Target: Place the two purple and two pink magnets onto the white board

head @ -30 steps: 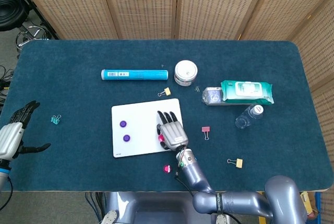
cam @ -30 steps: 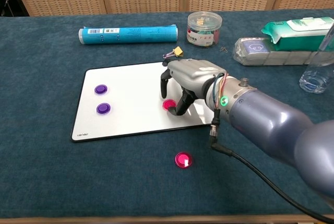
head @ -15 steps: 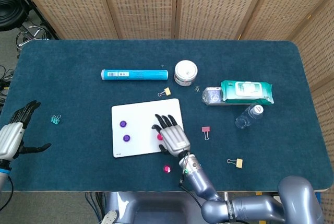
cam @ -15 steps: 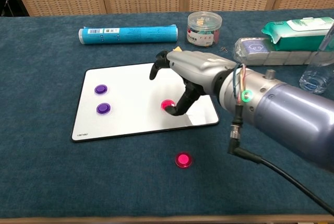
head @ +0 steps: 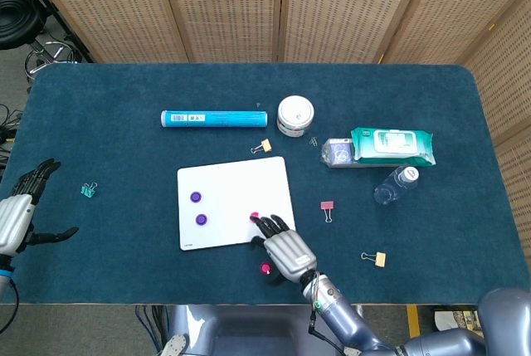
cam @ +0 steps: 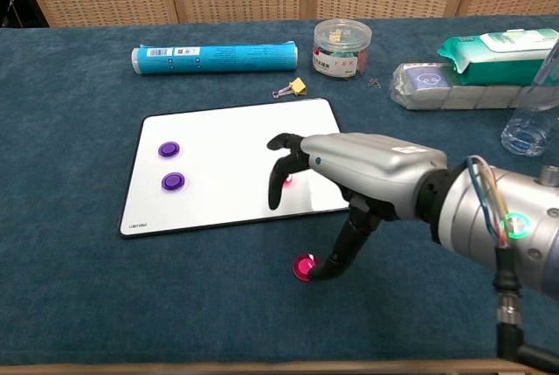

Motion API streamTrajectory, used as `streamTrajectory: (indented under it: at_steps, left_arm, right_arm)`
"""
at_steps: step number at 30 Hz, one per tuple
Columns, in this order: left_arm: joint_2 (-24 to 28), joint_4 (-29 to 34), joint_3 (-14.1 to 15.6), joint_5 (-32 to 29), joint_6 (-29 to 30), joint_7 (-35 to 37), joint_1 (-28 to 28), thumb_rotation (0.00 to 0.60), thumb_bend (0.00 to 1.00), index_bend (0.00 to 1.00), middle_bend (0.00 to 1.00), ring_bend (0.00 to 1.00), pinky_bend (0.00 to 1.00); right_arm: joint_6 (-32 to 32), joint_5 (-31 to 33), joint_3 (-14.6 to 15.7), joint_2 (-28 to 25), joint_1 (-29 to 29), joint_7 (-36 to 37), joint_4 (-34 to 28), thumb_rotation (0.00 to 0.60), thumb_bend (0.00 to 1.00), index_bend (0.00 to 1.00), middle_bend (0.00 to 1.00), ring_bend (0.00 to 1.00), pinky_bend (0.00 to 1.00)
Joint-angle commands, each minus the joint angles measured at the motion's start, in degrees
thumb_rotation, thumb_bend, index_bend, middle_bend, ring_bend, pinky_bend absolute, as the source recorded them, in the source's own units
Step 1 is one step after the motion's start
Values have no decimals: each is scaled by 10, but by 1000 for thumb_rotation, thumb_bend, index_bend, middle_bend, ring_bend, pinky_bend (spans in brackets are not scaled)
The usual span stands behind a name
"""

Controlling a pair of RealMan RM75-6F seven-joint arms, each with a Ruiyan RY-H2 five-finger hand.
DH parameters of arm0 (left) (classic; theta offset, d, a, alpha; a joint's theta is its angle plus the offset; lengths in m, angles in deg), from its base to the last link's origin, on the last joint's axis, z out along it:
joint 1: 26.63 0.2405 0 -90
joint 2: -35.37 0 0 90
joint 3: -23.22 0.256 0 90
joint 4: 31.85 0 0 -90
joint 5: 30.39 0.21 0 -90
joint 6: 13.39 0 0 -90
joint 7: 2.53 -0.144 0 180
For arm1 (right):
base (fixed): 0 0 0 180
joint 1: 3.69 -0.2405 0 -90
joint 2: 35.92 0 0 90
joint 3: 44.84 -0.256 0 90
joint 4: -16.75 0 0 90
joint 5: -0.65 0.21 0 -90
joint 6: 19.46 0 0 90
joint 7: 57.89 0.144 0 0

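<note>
1. Two purple magnets (cam: pixel 171 165) are already sitting on the white board (cam: pixel 227 139), one just behind the other near its left side, and one pink magnet (head: pixel 255 216) is lying on the board near its front right part, partly hidden behind the fingers in the chest view.
2. The last pink magnet (cam: pixel 305 267) is lying on the blue desk (cam: pixel 79 288), just off the board's front edge.
3. The right hand (cam: pixel 362 174) is hovering over that front edge with its fingers apart and holding nothing; its thumb tip is reaching down right beside the loose magnet, though I cannot tell whether it is touching it.
4. The left hand (head: pixel 18 217) is waiting at the desk's far left edge, fingers spread and empty.
5. In my judgement the fourth magnet's pickup is the step in hand: the next move is calling for a finger to close against the thumb around the magnet, then a lift back over the board.
</note>
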Motion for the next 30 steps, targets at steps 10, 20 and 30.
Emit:
streamTrajectory:
  at_steps: [10, 20, 30]
  left_arm:
    - [0, -1, 1, 1, -5, 2, -1, 600, 96, 0, 0, 0, 0]
    - [0, -3, 1, -1, -7, 6, -2, 600, 97, 0, 0, 0, 0]
    - [-1, -2, 2, 0, -9, 4, -2, 600, 96, 0, 0, 0, 0]
  right_arm:
    - [-25, 21, -3, 55, -7, 7, 75, 600, 274, 400, 0, 0, 0]
    - [-28, 30, 0, 60, -3, 10, 95, 600, 283, 399, 0, 0, 0]
    - [-37, 26, 9, 46, 7, 25, 94, 600, 293, 398, 0, 0, 0]
